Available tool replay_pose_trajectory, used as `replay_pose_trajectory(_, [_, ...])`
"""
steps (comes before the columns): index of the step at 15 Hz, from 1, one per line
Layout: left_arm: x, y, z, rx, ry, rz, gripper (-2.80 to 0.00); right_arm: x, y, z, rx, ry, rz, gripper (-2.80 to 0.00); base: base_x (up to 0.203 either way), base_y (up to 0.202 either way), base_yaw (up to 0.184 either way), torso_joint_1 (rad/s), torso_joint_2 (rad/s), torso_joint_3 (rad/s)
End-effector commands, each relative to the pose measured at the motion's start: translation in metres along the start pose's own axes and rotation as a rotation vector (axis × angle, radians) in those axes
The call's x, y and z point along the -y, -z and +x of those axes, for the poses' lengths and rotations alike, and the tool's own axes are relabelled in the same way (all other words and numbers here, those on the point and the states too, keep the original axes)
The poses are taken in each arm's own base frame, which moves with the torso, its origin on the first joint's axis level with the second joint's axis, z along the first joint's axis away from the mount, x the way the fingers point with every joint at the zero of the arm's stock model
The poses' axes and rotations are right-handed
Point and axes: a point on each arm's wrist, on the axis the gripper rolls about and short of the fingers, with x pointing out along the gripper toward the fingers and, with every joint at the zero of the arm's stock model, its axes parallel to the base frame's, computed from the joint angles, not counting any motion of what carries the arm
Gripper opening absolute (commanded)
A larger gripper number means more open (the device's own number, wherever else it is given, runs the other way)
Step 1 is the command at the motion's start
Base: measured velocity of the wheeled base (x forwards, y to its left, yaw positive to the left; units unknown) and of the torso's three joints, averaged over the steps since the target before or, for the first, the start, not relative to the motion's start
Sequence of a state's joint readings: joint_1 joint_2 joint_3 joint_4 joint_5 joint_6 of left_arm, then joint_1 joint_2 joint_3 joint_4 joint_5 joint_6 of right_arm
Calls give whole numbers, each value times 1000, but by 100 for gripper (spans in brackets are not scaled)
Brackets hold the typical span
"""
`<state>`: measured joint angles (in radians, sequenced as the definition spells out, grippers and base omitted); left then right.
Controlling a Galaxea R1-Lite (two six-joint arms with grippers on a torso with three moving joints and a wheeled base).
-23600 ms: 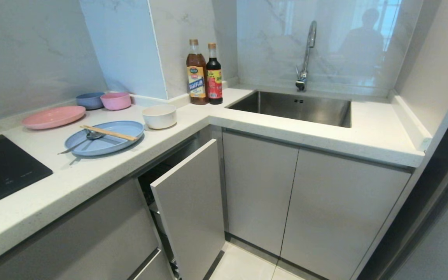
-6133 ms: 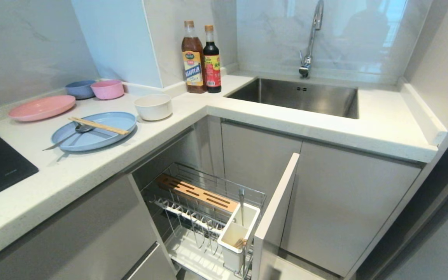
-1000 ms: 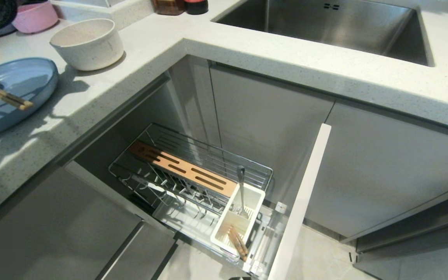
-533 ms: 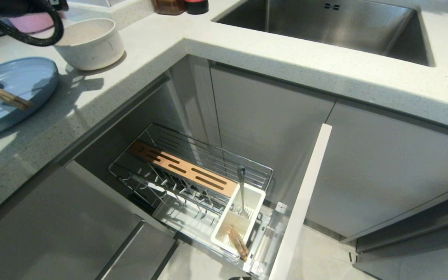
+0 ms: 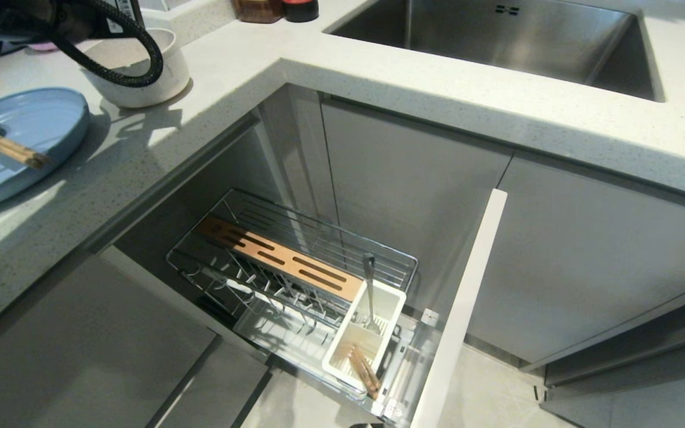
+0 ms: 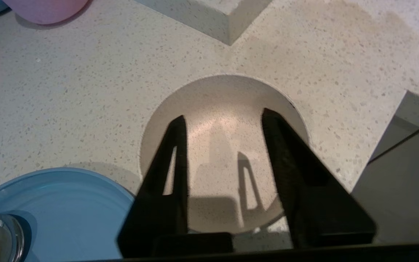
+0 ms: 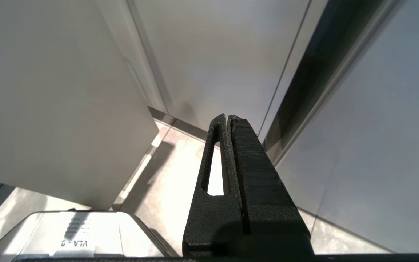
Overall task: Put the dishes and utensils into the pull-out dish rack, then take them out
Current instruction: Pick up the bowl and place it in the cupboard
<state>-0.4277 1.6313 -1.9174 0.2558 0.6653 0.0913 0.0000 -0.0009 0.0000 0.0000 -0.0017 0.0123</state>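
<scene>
While I held the left gripper [image 6: 224, 116] directly above the cream-white bowl [image 6: 224, 91] on the countertop [image 6: 67, 91], its fingers stood apart inside the rim (right gripper [image 7: 227, 117] parked, pressed together).

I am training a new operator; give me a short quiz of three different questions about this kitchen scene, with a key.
1. True or false: the left gripper is shut on the cream-white bowl.
2. What lies across the light-blue plate? A) a knife B) chopsticks C) a sponge
3. Fill in: the right gripper is ____, down by the cabinet fronts.

Key:
1. False; its fingers stand apart above the bowl, gripping nothing.
2. B
3. shut
</scene>
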Motion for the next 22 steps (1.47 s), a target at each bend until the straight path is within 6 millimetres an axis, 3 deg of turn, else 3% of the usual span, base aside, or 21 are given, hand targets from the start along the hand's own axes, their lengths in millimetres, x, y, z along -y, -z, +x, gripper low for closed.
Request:
replay_pose_trajectory(1, [-1,-3,-5,12,4,-9,0,0,0,0,-1,0,0,-280,0,0,0,0,0,0])
replay_pose_trajectory(22, [16,15,19,-55,101,-211,0,0,0,0,-2,0,0,-280,0,0,0,0,0,0])
